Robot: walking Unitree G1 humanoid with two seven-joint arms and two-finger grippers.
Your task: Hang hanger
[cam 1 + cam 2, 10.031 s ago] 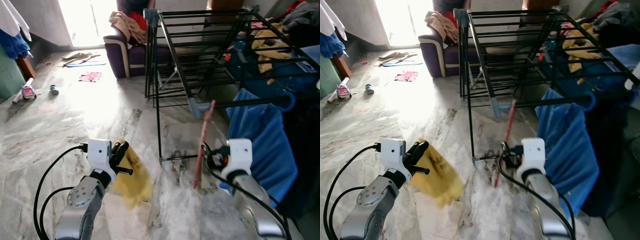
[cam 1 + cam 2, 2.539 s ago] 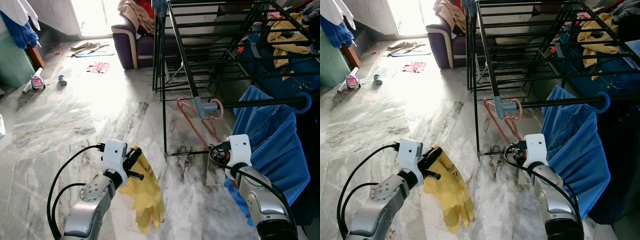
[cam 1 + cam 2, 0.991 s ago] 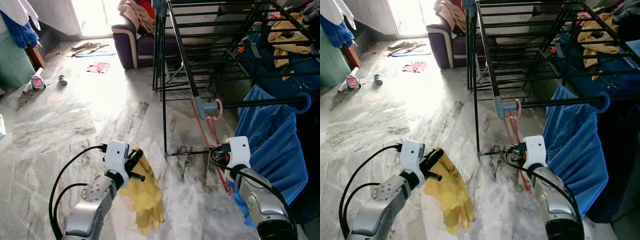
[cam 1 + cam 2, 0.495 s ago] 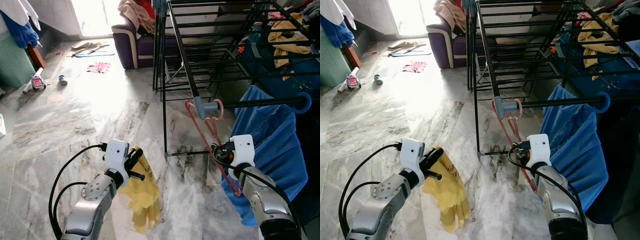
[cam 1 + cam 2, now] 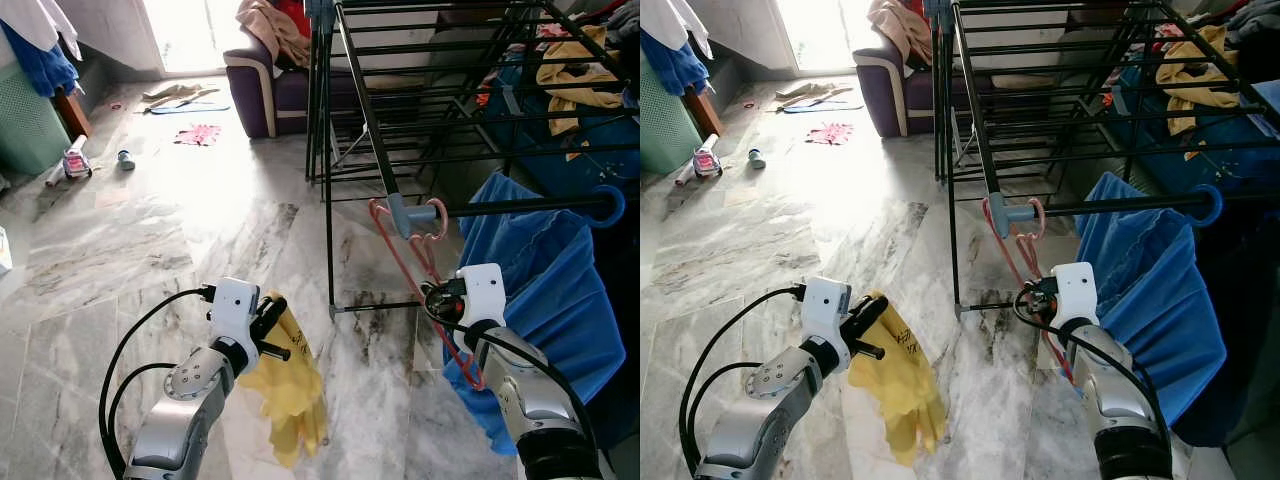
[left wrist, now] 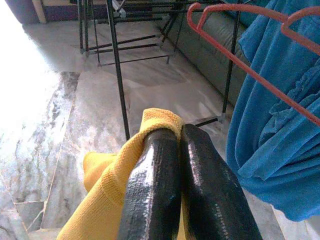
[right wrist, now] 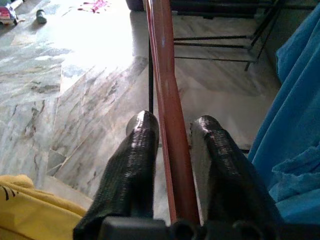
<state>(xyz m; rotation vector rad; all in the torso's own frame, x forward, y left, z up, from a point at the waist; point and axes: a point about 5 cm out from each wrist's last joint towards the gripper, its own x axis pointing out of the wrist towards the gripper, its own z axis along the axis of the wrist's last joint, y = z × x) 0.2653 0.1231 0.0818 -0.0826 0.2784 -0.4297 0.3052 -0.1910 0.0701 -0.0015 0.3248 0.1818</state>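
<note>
A red hanger has its hook over the rail end of the black drying rack, beside a grey joint. It slants down toward the blue cloth. My right gripper sits at the hanger's long bar. Its fingers stand slightly apart on either side of that bar, so the gripper is open. Low on the left, my left gripper is shut on a yellow cloth that hangs toward the floor.
A marble floor stretches to the left, with small items scattered far off. A purple sofa piled with clothes stands behind the rack. More clothes lie beyond the rack's right rails.
My right gripper has shifted slightly down at the hanger bar, while the hanger stays hooked on the rail. The yellow cloth sways a little in the left gripper.
</note>
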